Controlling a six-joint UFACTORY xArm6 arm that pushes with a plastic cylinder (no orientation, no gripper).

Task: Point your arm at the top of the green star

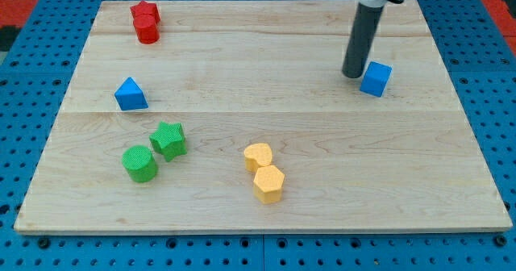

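The green star [169, 139] lies at the view's lower left of the wooden board [266, 53], touching or nearly touching a green cylinder [139, 164] just below-left of it. My tip [352, 75] rests on the board at the view's upper right, far to the right of the star. It stands right next to the left side of a blue cube [376, 79].
A blue triangular block [131, 94] sits above the green star. Two red blocks [146, 21] are stacked together at the upper left. A yellow heart [258, 156] and a yellow hexagon [268, 183] sit together at the bottom centre. A blue pegboard surrounds the board.
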